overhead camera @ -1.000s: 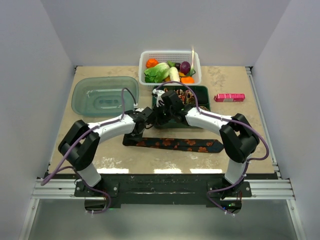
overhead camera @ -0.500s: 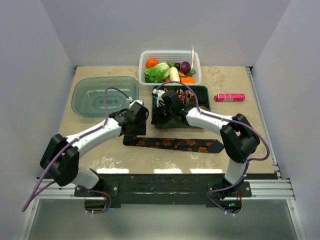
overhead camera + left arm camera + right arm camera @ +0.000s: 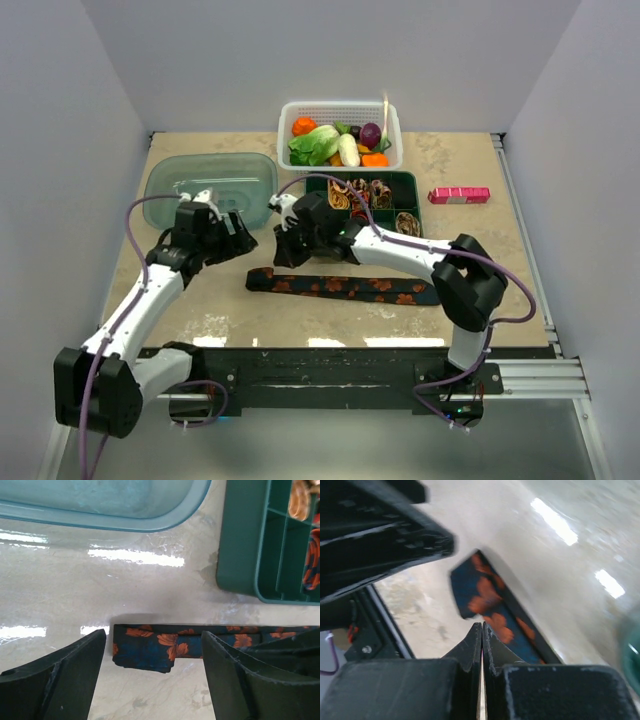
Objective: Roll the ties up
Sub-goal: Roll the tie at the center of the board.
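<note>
My left tool (image 3: 153,635) hangs with its fingers wide apart. The dark tie (image 3: 150,647) with orange flowers lies flat on the tabletop (image 3: 75,595) under that gap, its folded end just beside one finger. My right tool (image 3: 481,626) is pinched together on nothing, with the same tie end just ahead of its tips. The cloth looks light, limp and a bit slick. I judge it will slump unless I pinch that end and turn it tightly. The pink box (image 3: 459,195), well beyond my right tool, shows no print I can read.
</note>
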`<act>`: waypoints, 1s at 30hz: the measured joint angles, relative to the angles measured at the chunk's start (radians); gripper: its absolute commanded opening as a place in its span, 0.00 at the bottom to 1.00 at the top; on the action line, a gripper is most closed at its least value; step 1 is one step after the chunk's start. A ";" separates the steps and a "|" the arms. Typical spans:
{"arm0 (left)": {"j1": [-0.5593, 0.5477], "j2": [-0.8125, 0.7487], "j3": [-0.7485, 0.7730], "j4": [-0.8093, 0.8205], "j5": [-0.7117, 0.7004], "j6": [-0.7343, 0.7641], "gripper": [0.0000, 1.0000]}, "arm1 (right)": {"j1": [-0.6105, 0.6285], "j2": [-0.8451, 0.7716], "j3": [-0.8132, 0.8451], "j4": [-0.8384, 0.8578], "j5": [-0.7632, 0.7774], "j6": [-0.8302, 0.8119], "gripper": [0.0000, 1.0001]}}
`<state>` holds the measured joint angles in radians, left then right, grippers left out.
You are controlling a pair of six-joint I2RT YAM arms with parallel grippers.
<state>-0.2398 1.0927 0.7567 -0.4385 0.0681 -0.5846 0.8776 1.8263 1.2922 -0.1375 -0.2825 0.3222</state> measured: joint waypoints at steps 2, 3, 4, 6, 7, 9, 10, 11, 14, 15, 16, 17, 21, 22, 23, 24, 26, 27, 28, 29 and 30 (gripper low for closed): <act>0.086 -0.033 -0.051 0.042 0.092 0.002 0.84 | 0.024 0.020 0.035 0.006 -0.007 -0.002 0.00; 0.124 -0.043 -0.075 0.058 0.130 0.002 0.84 | 0.035 0.034 0.053 0.014 -0.014 -0.002 0.00; 0.177 -0.051 -0.111 0.080 0.196 0.002 0.84 | 0.044 0.049 0.067 0.023 -0.021 -0.002 0.00; 0.248 -0.052 -0.165 0.115 0.285 0.001 0.84 | 0.055 0.077 0.085 0.032 -0.027 -0.002 0.00; 0.277 -0.050 -0.191 0.131 0.332 0.000 0.84 | 0.058 0.092 0.090 0.035 -0.027 -0.002 0.00; 0.328 -0.045 -0.248 0.175 0.415 -0.007 0.84 | 0.059 0.117 0.093 0.037 -0.027 -0.002 0.00; 0.346 -0.041 -0.272 0.192 0.451 -0.009 0.84 | 0.058 0.131 0.093 0.036 -0.027 -0.002 0.00; 0.356 -0.035 -0.292 0.209 0.481 -0.012 0.84 | 0.058 0.143 0.093 0.033 -0.025 -0.002 0.00; 0.366 -0.023 -0.332 0.252 0.537 -0.026 0.83 | 0.058 0.163 0.093 0.026 -0.019 -0.008 0.00; 0.367 -0.022 -0.345 0.269 0.552 -0.031 0.84 | 0.058 0.164 0.093 0.025 -0.017 -0.009 0.00; 0.368 -0.022 -0.354 0.283 0.562 -0.035 0.84 | 0.058 0.164 0.092 0.026 -0.016 -0.010 0.00; 0.369 -0.021 -0.365 0.302 0.571 -0.042 0.83 | 0.058 0.164 0.092 0.029 -0.016 -0.010 0.00; 0.369 -0.018 -0.399 0.348 0.583 -0.063 0.83 | 0.058 0.164 0.071 0.045 -0.014 -0.010 0.00; 0.370 -0.017 -0.402 0.353 0.581 -0.065 0.83 | 0.058 0.164 0.062 0.048 -0.014 -0.010 0.00; 0.370 -0.016 -0.404 0.357 0.579 -0.068 0.82 | 0.058 0.164 0.051 0.048 -0.013 -0.010 0.00; 0.370 -0.016 -0.406 0.362 0.577 -0.069 0.82 | 0.058 0.164 0.042 0.049 -0.013 -0.010 0.00; 0.370 -0.016 -0.408 0.370 0.570 -0.071 0.81 | 0.058 0.164 0.022 0.048 -0.004 -0.011 0.00; 0.370 -0.016 -0.409 0.372 0.566 -0.077 0.81 | 0.058 0.164 0.014 0.049 0.000 -0.013 0.00; 0.369 -0.016 -0.411 0.377 0.562 -0.079 0.80 | 0.058 0.164 0.010 0.048 0.003 -0.013 0.00; 0.369 -0.016 -0.414 0.379 0.559 -0.082 0.79 | 0.058 0.164 0.006 0.048 0.004 -0.013 0.00; 0.367 -0.016 -0.419 0.382 0.555 -0.086 0.79 | 0.058 0.164 0.003 0.050 0.005 -0.014 0.00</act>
<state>0.1276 1.0763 0.3378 -0.0566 0.6228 -0.6704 0.9352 1.9907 1.2957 -0.0872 -0.2779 0.3080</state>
